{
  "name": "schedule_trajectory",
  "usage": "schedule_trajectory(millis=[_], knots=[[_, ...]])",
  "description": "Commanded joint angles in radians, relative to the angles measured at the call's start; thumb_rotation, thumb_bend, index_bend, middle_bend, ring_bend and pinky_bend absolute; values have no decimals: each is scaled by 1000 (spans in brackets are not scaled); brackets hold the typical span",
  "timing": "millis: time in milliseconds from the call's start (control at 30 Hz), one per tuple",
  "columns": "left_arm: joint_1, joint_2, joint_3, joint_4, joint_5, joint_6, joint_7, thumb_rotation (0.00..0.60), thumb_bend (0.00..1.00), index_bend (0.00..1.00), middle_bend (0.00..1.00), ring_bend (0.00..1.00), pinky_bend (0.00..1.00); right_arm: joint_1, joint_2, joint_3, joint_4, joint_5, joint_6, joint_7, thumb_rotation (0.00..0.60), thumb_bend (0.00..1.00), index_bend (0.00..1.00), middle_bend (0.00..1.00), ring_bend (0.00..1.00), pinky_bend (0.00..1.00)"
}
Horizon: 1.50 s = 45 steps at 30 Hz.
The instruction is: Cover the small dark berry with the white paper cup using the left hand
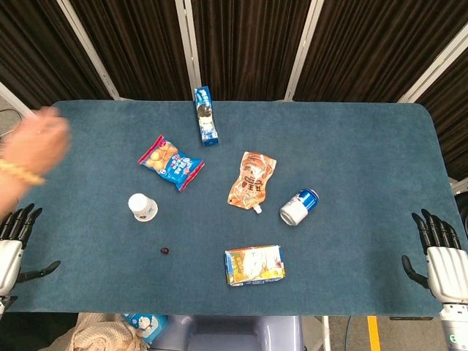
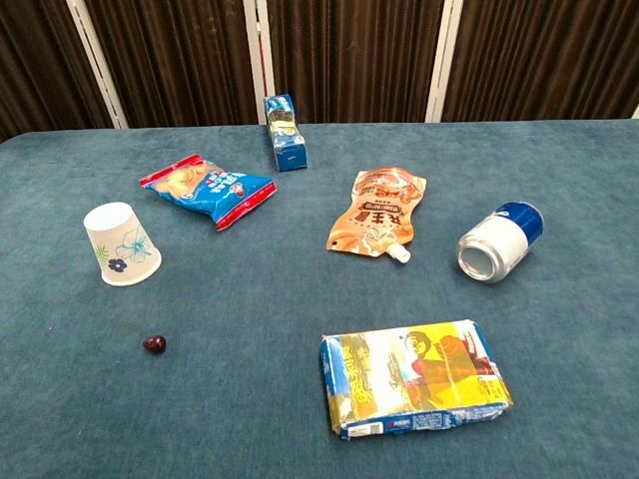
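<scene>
My left hand (image 1: 13,245) empty, fingers spread; grab inverted cup (image 1: 142,207) sidewise, drop over berry (image 1: 164,251) at cup's 5 o'clock.

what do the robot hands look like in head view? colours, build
Left robot hand and right robot hand: black segmented fingers on a white, boxy palm housing. The right one has a small green marking near the wrist. No cables visible. Chest view shows neither.

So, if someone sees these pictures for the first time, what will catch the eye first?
Probably the colourful snack packets scattered on the blue table, above all the orange pouch in the middle and the lying can to its right. Next, the white paper cup standing mouth down on the left, with the small dark berry just in front of it.
</scene>
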Motion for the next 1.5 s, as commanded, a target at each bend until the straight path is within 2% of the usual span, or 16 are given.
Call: schedule_trajectory(millis=[33, 500, 667, 733, 867, 1067, 1267, 1500], knots=[[0, 0, 0, 0, 0, 0, 0, 600, 71, 0, 0, 0, 0, 0, 0, 0, 0, 0, 0, 0, 600, 382, 0, 0, 0, 82], [-16, 2, -6, 2, -3, -21, 9, 600, 71, 0, 0, 0, 0, 2, -2, 2, -4, 4, -2, -1, 600, 382, 0, 0, 0, 82], [-70, 4, -33, -10, -31, -96, 41, 600, 77, 0, 0, 0, 0, 6, -3, 5, -9, 13, -12, 0, 600, 383, 0, 0, 0, 82], [-106, 4, -53, -18, -54, -141, 79, 600, 82, 0, 0, 0, 10, 7, -4, 4, -9, 11, -15, -1, 600, 382, 0, 0, 0, 82], [-170, -17, -97, -34, -116, -215, 151, 600, 122, 0, 12, 11, 107, 5, 0, 3, -8, 12, -13, 9, 600, 382, 0, 0, 0, 81], [-279, -88, -169, -39, -251, -325, 290, 600, 160, 45, 157, 142, 259, 4, 6, 5, -14, 11, -11, 19, 600, 382, 0, 0, 0, 81], [-361, -164, -204, -31, -368, -378, 416, 600, 171, 75, 195, 176, 278, 4, 8, 3, -16, 14, -14, 21, 600, 383, 0, 0, 0, 82], [-429, -230, -213, -8, -461, -404, 527, 600, 181, 97, 207, 176, 278, 2, 14, 5, -20, 18, -13, 34, 600, 383, 0, 0, 0, 81]])
